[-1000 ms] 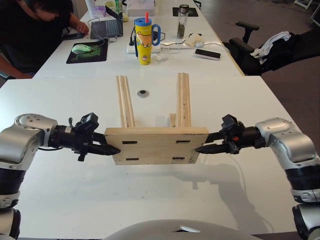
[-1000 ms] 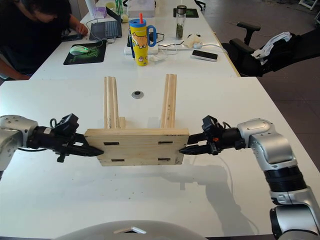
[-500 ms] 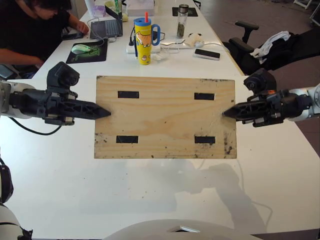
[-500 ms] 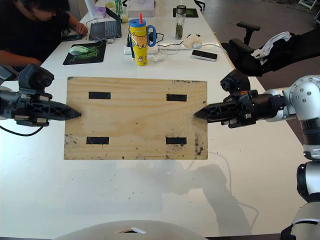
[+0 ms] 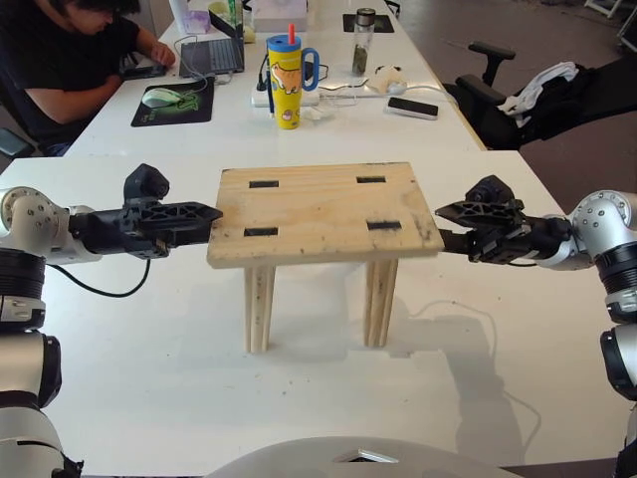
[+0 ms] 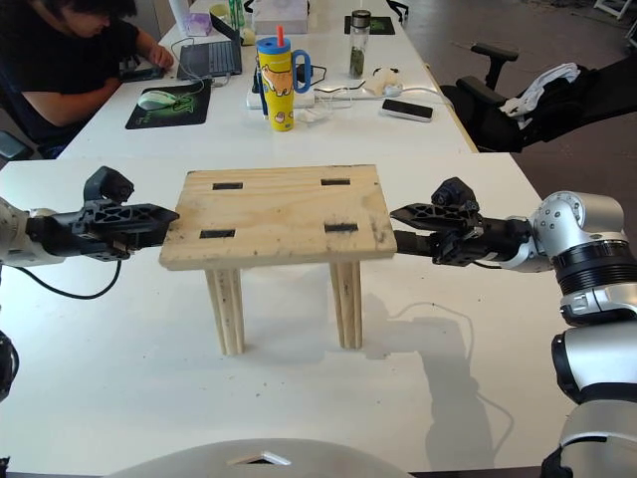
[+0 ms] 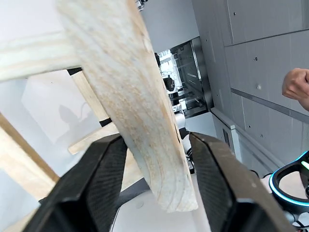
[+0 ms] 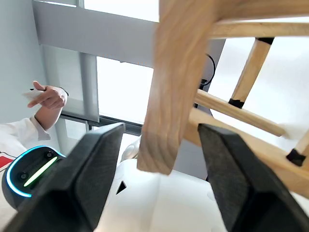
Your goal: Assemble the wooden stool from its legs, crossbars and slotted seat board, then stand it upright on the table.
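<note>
Both reach in level toward the seat board [image 5: 323, 209]. The left arm [image 5: 60, 227] is at its left end, left gripper [image 5: 211, 213] fingers straddling the edge, slightly parted. The right arm [image 5: 587, 234] is at its right end, right gripper [image 5: 440, 225] fingers spread above and below the edge.

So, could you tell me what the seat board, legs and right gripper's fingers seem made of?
The seat board looks like bare, unvarnished pale wood, grain and smudges visible. The legs match. The right gripper's fingers look matte black, probably plastic.
</note>
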{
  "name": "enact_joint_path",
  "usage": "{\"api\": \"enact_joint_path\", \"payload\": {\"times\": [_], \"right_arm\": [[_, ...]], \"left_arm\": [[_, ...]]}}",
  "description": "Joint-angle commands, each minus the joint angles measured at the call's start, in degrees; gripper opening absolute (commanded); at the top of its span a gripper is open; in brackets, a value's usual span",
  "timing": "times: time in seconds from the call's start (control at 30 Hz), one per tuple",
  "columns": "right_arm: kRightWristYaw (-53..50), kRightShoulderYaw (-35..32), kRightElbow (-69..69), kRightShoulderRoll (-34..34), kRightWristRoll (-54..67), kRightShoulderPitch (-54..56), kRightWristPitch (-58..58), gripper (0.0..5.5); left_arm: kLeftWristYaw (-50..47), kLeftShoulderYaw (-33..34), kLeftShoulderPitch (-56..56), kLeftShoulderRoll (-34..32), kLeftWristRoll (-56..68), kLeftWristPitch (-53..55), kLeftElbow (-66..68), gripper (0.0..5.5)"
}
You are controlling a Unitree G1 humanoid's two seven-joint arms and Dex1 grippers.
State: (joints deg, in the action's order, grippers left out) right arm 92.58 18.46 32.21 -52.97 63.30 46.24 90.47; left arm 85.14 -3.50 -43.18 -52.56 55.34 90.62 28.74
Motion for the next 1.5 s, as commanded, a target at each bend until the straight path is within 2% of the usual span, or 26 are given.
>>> {"api": "enact_joint_path", "payload": {"times": [0.03,0.13,0.2,0.3,0.4,0.5,0.53,0.6,0.67,0.8,0.93,1.03,1.13,1.23,1.4,1.5], "right_arm": [[-0.12,-1.03,-1.5,-1.93,-0.73,-2.55,-1.06,3.66],[-0.16,-0.68,-4.94,-4.7,-1.25,-7.09,-4.43,4.12],[-0.13,0.32,-10.02,-8.02,-4.21,-13.55,-12.31,4.45],[-0.15,-2.05,-15.92,-9.87,-5.83,-23.01,-19.98,4.79],[-0.98,-6.03,-22.76,-9.25,-7.42,-31.1,-25.95,4.79],[-4.76,-10.85,-31.93,-7.25,-8.18,-37.43,-31.76,4.79],[-6.76,-12.26,-35.46,-6.33,-8.21,-39.2,-33.15,4.61],[-9.33,-12.4,-41.94,-5.29,-11.55,-42.49,-38.18,4.38],[-10.45,-9.74,-45.04,-4.42,-17.57,-43.68,-44.61,4.07],[-9.06,-3.66,-44.09,-0.69,-26.06,-39.72,-53.1,3.42],[-3.39,1.49,-38.13,3.49,-32.27,-31.61,-59.73,2.79],[-0.68,6.5,-33.61,5.77,-39.53,-26.81,-67.63,2.37],[-0.13,9.65,-30.74,6.32,-42.22,-24.78,-71.78,1.83],[-0.24,9.75,-25.14,10.54,-43.32,-20.95,-74.08,1.3],[-2.6,6.15,-14.56,18.06,-44.06,-15.68,-77.16,0.42],[-5.49,5.39,-7.29,21.58,-47.74,-11.41,-82.87,0.02]], "left_arm": [[-1.51,4.05,-4.2,0.03,-0.1,0.47,3.58,3.1],[1.06,2.13,-1.07,-4.84,-5.0,-6.66,5.73,3.43],[5.03,-1.15,4.05,-8.88,-10.44,-15.72,7.05,3.43],[7.26,-1.94,11.06,-11.16,-12.07,-21.35,7.08,3.43],[7.35,-2.67,21.43,-13.51,-10.78,-27.55,0.43,3.43],[7.35,-1.86,36.26,-18.8,-8.73,-36.56,-13.33,3.43],[7.35,-1.47,41.14,-20.86,-8.53,-39.52,-19.26,3.26],[7.35,-2.14,49.15,-25.09,-11.04,-47.05,-29.68,3.04],[7.32,-1.57,51.73,-25.76,-12.42,-49.31,-37.49,2.73],[0.09,-1.41,48.22,-18.66,-11.8,-47.52,-51.91,2.1],[-11.22,-9.09,41.52,-8.06,-24.7,-55.72,-56.53,1.5],[-14.89,-12.99,38.99,-4.03,-29.42,-57.51,-59.2,1.09],[-16.59,-19.76,33.64,-0.42,-37.65,-60.62,-58.97,0.57],[-17.51,-23.62,29.51,1.73,-43.45,-61.72,-56.74,0.05],[-18.11,-26.53,23.49,4.68,-50.63,-65.27,-48.81,0.0],[-18.24,-27.08,20.47,6.22,-53.58,-67.4,-44.3,0.0]]}}
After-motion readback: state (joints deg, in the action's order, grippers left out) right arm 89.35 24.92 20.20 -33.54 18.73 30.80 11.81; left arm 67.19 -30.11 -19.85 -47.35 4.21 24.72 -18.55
